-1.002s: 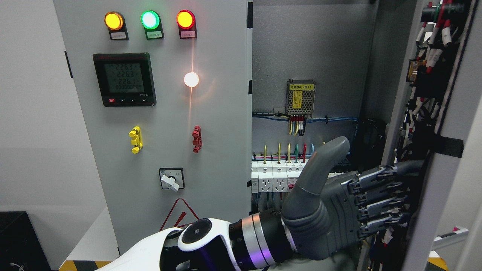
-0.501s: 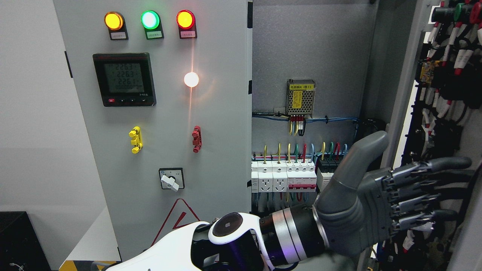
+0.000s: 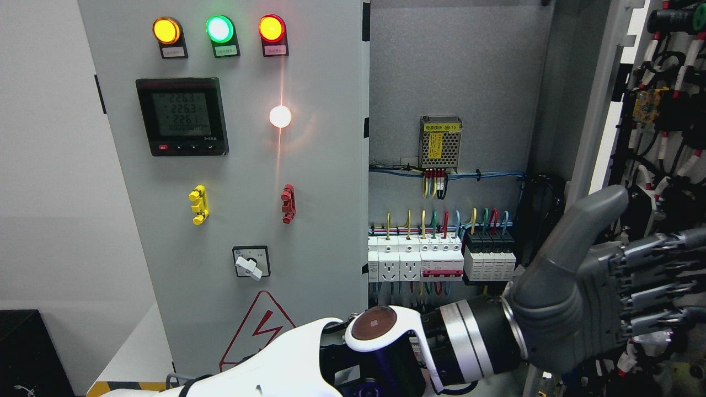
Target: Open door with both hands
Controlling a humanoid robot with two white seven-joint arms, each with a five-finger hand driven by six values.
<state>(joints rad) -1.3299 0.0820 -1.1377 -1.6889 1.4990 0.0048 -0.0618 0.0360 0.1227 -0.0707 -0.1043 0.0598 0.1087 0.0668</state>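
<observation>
**Left hand flat against the swung-out right door**

The tall grey metal left door (image 3: 231, 165), closed, fills the left half, carrying a black digital meter (image 3: 182, 116) and yellow, green and red lamps. The open cabinet interior (image 3: 458, 82) shows white breakers (image 3: 416, 259). The grey right door (image 3: 656, 138), wiring on its inner face, stands swung wide at the right edge. The left hand (image 3: 601, 298) has fingers (image 3: 656, 275) stretched straight, thumb up, gripping nothing.

The meter (image 3: 182, 116) on the closed door (image 3: 231, 182) apparently reads 226.3, 226.3, 226.1; a lightning-bolt warning triangle (image 3: 259, 328) sits below.
</observation>
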